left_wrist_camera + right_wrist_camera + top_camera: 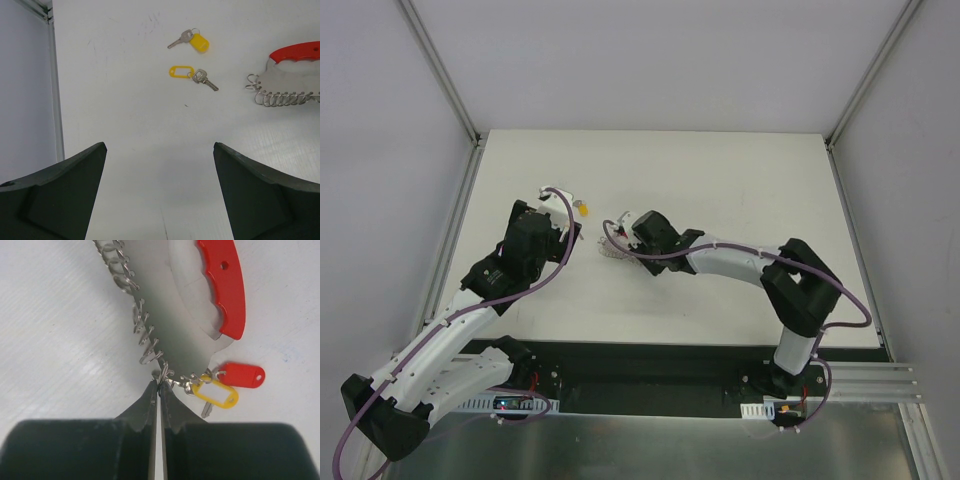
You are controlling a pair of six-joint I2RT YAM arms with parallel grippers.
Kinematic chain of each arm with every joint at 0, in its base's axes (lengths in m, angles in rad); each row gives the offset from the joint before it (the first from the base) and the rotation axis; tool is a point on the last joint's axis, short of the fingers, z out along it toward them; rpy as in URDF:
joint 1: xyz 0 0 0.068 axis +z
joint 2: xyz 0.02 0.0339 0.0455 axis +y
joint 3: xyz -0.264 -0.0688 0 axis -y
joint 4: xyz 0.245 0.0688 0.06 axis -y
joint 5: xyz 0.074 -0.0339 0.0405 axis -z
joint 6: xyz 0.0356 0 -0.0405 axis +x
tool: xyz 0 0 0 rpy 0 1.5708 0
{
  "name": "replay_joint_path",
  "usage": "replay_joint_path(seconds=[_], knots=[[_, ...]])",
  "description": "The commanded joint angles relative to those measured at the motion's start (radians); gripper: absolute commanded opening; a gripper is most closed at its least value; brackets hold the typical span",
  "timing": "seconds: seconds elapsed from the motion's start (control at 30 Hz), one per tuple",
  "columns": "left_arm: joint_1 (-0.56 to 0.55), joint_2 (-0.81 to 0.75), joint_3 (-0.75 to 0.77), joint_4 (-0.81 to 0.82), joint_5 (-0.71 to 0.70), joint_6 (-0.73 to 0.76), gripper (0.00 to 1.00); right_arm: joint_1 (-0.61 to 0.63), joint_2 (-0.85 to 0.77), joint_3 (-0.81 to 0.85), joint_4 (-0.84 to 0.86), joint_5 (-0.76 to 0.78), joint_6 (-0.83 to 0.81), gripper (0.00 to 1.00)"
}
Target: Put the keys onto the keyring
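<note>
The left pincer (159,150) hovers over the tabletop (125,120), jaws spread wide and holding nothing; two loose keys (199,76) with yellow tags lie ahead of it at 12 to 1 o'clock, well apart from its fingers; the keyring (292,75) lies at its 2 o'clock; the right pincer (159,384) is closed tight, its tips seemingly nipping the keyring's end wire loop; the keyring runs off toward 12 o'clock, with a yellow tag (220,395) and a red tag (242,375) at 3 o'clock.
</note>
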Motion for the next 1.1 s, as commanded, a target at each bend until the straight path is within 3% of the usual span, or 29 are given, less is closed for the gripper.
replay_joint_path(seconds=[0.0, 0.27, 0.37, 0.47, 0.53, 0.83, 0.93, 1.07], knots=[[0.007, -0.019, 0.007, 0.003, 0.016, -0.011, 0.89, -0.024, -0.13, 0.009, -0.051, -0.118, -0.006, 0.01], [0.008, -0.105, -0.025, 0.072, 0.136, -0.002, 0.88, -0.035, -0.216, 0.1, -0.186, -0.46, -0.118, 0.01], [0.01, -0.169, -0.056, 0.102, 0.257, 0.017, 0.88, -0.035, -0.25, 0.126, -0.221, -0.545, -0.147, 0.01], [0.01, -0.223, -0.079, 0.136, 0.398, 0.04, 0.88, -0.037, -0.287, 0.134, -0.243, -0.572, -0.181, 0.01], [0.011, -0.246, -0.087, 0.15, 0.519, 0.058, 0.99, -0.038, -0.308, 0.134, -0.252, -0.606, -0.207, 0.01], [0.011, -0.229, -0.105, 0.178, 0.929, 0.133, 0.99, -0.043, -0.361, 0.134, -0.306, -0.721, -0.274, 0.01], [0.011, -0.196, -0.099, 0.179, 1.003, 0.152, 0.99, -0.043, -0.388, 0.126, -0.31, -0.691, -0.279, 0.01], [0.011, -0.163, -0.069, 0.179, 0.948, 0.149, 0.99, -0.044, -0.376, 0.115, -0.312, -0.59, -0.264, 0.01]])
